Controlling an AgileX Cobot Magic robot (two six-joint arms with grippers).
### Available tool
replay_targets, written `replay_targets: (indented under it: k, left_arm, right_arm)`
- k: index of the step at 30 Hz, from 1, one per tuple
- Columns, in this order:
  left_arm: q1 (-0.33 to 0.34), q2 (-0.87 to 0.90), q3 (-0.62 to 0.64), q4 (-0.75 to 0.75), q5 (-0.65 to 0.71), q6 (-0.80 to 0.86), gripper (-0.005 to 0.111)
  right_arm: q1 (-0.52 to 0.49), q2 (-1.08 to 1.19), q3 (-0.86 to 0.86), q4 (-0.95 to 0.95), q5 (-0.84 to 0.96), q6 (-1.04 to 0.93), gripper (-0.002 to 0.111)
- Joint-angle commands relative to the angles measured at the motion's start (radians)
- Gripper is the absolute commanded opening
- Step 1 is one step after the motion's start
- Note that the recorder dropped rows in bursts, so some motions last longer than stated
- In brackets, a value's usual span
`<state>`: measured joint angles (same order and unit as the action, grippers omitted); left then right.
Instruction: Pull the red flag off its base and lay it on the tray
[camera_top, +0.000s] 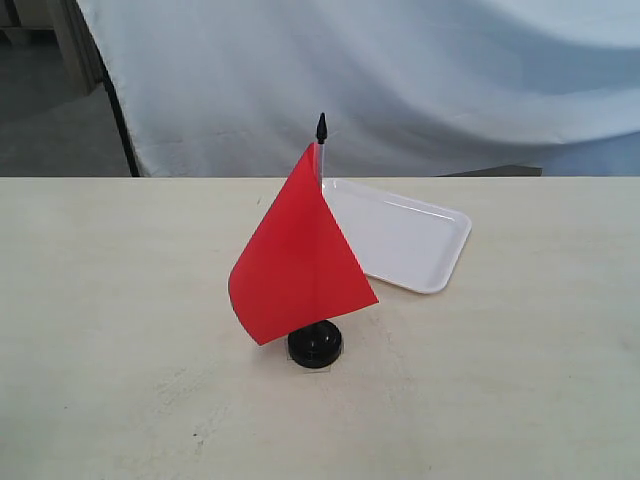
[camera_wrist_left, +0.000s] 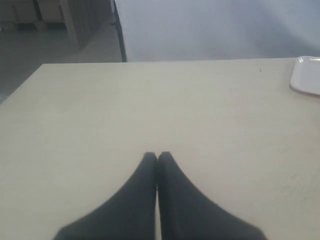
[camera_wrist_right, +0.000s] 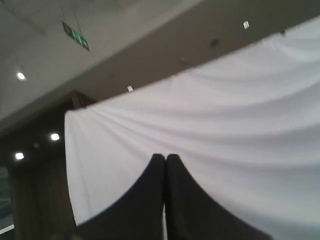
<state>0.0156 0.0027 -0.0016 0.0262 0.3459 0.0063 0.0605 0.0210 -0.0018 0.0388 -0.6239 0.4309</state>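
The red flag (camera_top: 297, 258) stands upright in its round black base (camera_top: 315, 345) near the middle of the table, its black tip pointing up. Just behind it to the right lies the white tray (camera_top: 412, 240), with nothing on it; one corner of the tray (camera_wrist_left: 306, 76) shows in the left wrist view. Neither gripper appears in the exterior view. My left gripper (camera_wrist_left: 157, 156) is shut and holds nothing, hovering over bare tabletop. My right gripper (camera_wrist_right: 165, 158) is also shut on nothing and points upward at a white cloth, away from the table.
A pale wooden table (camera_top: 120, 330) spans the exterior view. A white cloth backdrop (camera_top: 400, 70) hangs behind its far edge. A dark pole (camera_top: 118, 110) stands at the back left.
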Motion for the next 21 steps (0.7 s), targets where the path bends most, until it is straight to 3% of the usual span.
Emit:
replay_targets:
  k: [1,5,12,17,21]
  left_arm:
    - [-0.004,-0.003,0.002,0.004,-0.003,-0.006,0.000]
    - [-0.004,-0.003,0.002,0.004,-0.003,-0.006,0.000]
    - [-0.004,-0.003,0.002,0.004,-0.003,-0.006,0.000]
    - [-0.004,-0.003,0.002,0.004,-0.003,-0.006,0.000]
    - [-0.004,-0.003,0.002,0.004,-0.003,-0.006,0.000]
  right_arm:
    - [0.002,0.179,-0.010,-0.039,-0.193,-0.002,-0.001]
    - [0.002,0.444,-0.085,-0.172,-0.239,0.013,-0.001]
    - [0.002,1.075,-0.259,-0.424,-0.516,-0.002,-0.001]
    - [0.002,1.472,-0.487,-0.784,-0.587,-0.027,-0.001]
    - [0.000,1.759,-0.664,-1.077,-0.597,0.062,-0.001]
